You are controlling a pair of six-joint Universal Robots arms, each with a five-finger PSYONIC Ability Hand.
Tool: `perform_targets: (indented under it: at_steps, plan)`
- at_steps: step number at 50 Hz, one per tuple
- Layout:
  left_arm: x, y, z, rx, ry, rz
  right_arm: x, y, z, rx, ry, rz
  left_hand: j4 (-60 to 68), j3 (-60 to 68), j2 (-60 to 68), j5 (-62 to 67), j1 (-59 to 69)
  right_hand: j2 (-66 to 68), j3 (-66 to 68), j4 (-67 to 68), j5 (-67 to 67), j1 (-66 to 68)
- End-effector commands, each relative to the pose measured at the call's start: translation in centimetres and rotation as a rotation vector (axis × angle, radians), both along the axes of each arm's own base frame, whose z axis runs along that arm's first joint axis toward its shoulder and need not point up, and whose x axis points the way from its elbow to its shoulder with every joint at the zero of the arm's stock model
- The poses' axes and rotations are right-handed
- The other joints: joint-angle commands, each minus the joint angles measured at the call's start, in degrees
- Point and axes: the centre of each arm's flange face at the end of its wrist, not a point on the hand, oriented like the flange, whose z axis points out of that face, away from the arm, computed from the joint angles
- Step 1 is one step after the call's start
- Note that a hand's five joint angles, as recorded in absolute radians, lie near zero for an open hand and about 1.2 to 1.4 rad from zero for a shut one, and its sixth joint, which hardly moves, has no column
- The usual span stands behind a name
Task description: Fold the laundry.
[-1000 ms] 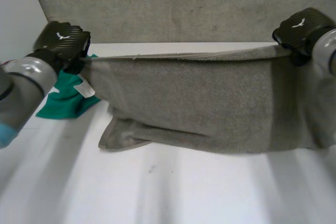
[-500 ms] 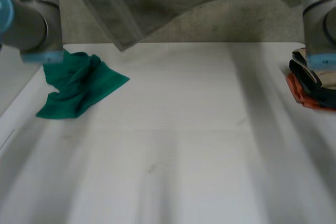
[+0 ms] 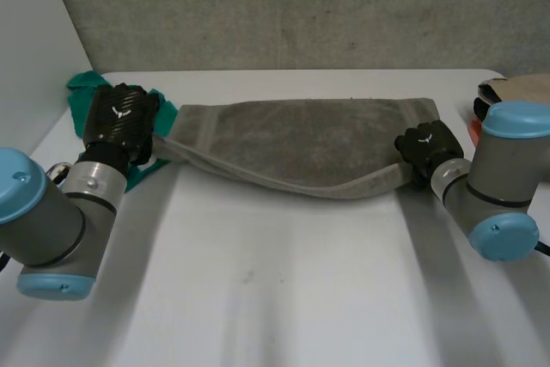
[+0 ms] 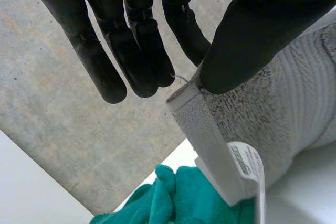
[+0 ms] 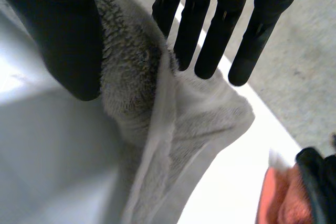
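Note:
A grey towel [image 3: 309, 148] is spread out on the white table [image 3: 284, 290], its near edge raised between my two hands. My left hand [image 3: 120, 122] is at the towel's left corner; in the left wrist view the thumb [image 4: 247, 30] presses that hemmed corner [image 4: 197, 114] against the straight fingers [image 4: 142, 51], and a white label [image 4: 244, 163] hangs under it. My right hand [image 3: 427, 148] is at the towel's right end. In the right wrist view the fingers [image 5: 210, 24] are straight and stand apart from the thumb [image 5: 63, 40], with the towel's folded edge [image 5: 157, 114] lying loose between them.
A crumpled green cloth [image 3: 86, 83] lies behind and under my left hand, and it also appears below the towel corner [image 4: 178, 198]. A stack of folded clothes [image 3: 507, 92], orange [image 5: 283, 198] and black among them, sits at the table's right edge. A grey wall stands behind the table.
The towel was swung up from its stretched hang and is now being spread out on the table, its near edge still raised. Both hands came down with it. My right hand's fingers have loosened.

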Motion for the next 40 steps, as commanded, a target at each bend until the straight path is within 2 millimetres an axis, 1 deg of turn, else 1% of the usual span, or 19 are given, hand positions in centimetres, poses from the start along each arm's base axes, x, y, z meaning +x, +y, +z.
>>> perform_targets:
  at_steps: [1, 4, 8, 13, 14, 15, 16, 22, 26, 27, 28, 30, 31, 32, 34, 35, 36, 39, 40]
  plan:
    - [0.2, 0.7, 1.6, -0.035, 0.009, -0.005, -1.7, 0.2, 0.3, 0.108, 0.019, -0.039, 11.1, 11.5, 11.2, 13.5, 13.0, 1.8, 1.3, 1.6, 2.4, 1.5]
    - [0.3, 0.9, 2.0, -0.044, 0.011, -0.005, -2.4, 0.1, 1.0, 0.129, 0.023, -0.046, 11.1, 11.5, 11.2, 13.5, 13.0, 3.6, 3.2, 3.4, 4.3, 3.4]
    - [0.3, 1.1, 2.2, -0.044, 0.011, -0.005, -2.7, 0.0, 0.6, 0.142, 0.032, -0.048, 11.1, 11.5, 11.2, 13.5, 13.0, 7.5, 7.0, 7.3, 8.1, 7.2]
    - [0.5, 1.8, 1.8, -0.009, 0.0, -0.007, -3.3, -0.3, 0.2, 0.152, 0.047, -0.075, 11.1, 11.5, 11.2, 13.5, 13.0, 9.5, 9.0, 9.3, 10.2, 9.2]
    - [0.5, 1.9, 1.8, -0.004, -0.003, -0.007, -3.5, -0.4, 0.3, 0.15, 0.046, -0.079, 11.1, 11.5, 11.2, 13.5, 13.0, 13.0, 12.5, 12.8, 13.7, 12.8]
    - [0.6, 2.1, 1.7, 0.002, -0.005, -0.007, -4.0, -0.5, 0.4, 0.154, 0.044, -0.094, 11.1, 11.5, 11.2, 13.5, 13.0, 30.5, 30.1, 30.3, 31.2, 30.3]
    - [0.7, 2.2, 1.6, 0.01, -0.007, -0.005, -4.2, -0.5, 0.4, 0.154, 0.043, -0.096, 11.1, 11.5, 11.2, 13.5, 13.0, 38.1, 37.7, 38.0, 38.8, 37.9]
    - [1.0, 4.0, 1.8, 0.054, -0.054, -0.006, -4.8, 0.3, 1.3, 0.153, 0.057, -0.105, 11.1, 11.5, 11.2, 13.5, 13.0, 38.2, 37.8, 38.0, 38.9, 38.0]
    - [1.5, 5.8, 1.9, 0.1, -0.148, -0.005, -5.2, 2.2, 2.4, 0.171, 0.096, -0.09, 11.1, 11.5, 11.2, 13.5, 13.0, 38.2, 37.8, 38.0, 38.9, 38.0]
    - [1.7, 6.2, 1.8, 0.115, -0.17, -0.003, -5.4, 3.1, 3.1, 0.176, 0.128, -0.081, 11.1, 11.5, 11.2, 13.5, 13.0, 38.2, 37.8, 38.0, 38.9, 38.0]
    - [2.0, 7.2, 1.6, 0.15, -0.224, -0.006, -5.6, 3.7, 3.4, 0.179, 0.148, -0.073, 11.1, 11.5, 11.2, 13.5, 13.0, 38.2, 37.8, 38.0, 38.9, 38.0]
    - [2.3, 8.4, 1.4, 0.19, -0.284, -0.011, -6.0, 4.9, 3.7, 0.199, 0.2, -0.054, 11.1, 11.5, 11.2, 13.5, 13.0, 38.2, 37.8, 38.0, 38.9, 38.0]
    - [2.5, 9.0, 1.3, 0.21, -0.314, -0.015, -6.4, 6.1, 3.8, 0.229, 0.262, -0.03, 11.1, 11.5, 11.2, 13.5, 13.0, 38.2, 37.8, 38.0, 38.9, 38.0]
    - [2.9, 10.4, 1.1, 0.256, -0.382, -0.025, -6.7, 6.8, 3.7, 0.247, 0.299, -0.014, 11.1, 11.5, 11.2, 13.5, 13.0, 38.2, 37.8, 38.0, 38.9, 38.0]
    - [3.3, 12.0, 0.8, 0.315, -0.451, -0.044, -7.2, 8.2, 3.5, 0.289, 0.374, 0.022, 11.1, 11.5, 11.2, 13.5, 13.0, 38.2, 37.8, 38.0, 38.9, 38.0]
    - [3.6, 12.8, 0.7, 0.347, -0.485, -0.054, -7.4, 9.6, 3.4, 0.321, 0.445, 0.069, 11.1, 11.5, 11.2, 13.5, 13.0, 38.2, 37.8, 38.0, 38.9, 38.0]
    - [4.0, 14.4, 0.5, 0.414, -0.545, -0.077, -7.6, 10.3, 3.5, 0.334, 0.479, 0.093, 11.1, 11.5, 11.2, 13.5, 13.0, 38.2, 37.8, 38.0, 38.9, 38.0]
    - [4.5, 16.4, 0.1, 0.514, -0.612, -0.12, -7.9, 12.8, 3.5, 0.384, 0.584, 0.179, 11.1, 11.5, 11.2, 13.5, 13.0, 38.2, 37.8, 38.0, 38.9, 38.0]
    - [4.7, 17.5, 0.0, 0.57, -0.643, -0.151, -8.0, 13.2, 3.5, 0.392, 0.601, 0.199, 11.1, 11.5, 11.2, 13.5, 13.0, 38.2, 37.8, 38.0, 38.9, 38.0]
